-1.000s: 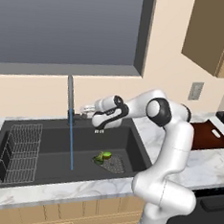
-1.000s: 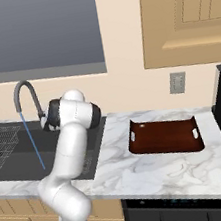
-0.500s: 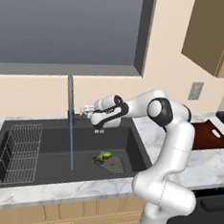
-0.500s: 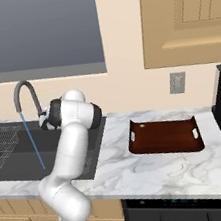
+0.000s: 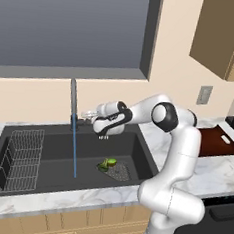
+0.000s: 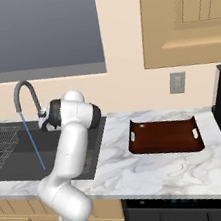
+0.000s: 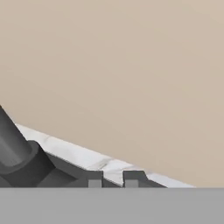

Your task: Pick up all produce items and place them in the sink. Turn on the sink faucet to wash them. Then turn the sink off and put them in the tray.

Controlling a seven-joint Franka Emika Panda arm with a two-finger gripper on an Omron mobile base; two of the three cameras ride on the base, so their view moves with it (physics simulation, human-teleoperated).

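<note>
The water is running in a thin stream from the sink faucet into the sink, and the produce items are lying on the mesh drain. The pincer is partly open, holding nothing, right beside the faucet's base, probably at the small lever. To do this step well, it should be pushing the lever gently sideways until the stream stops. The faucet is standing upright, its spout curving toward the basin.
</note>
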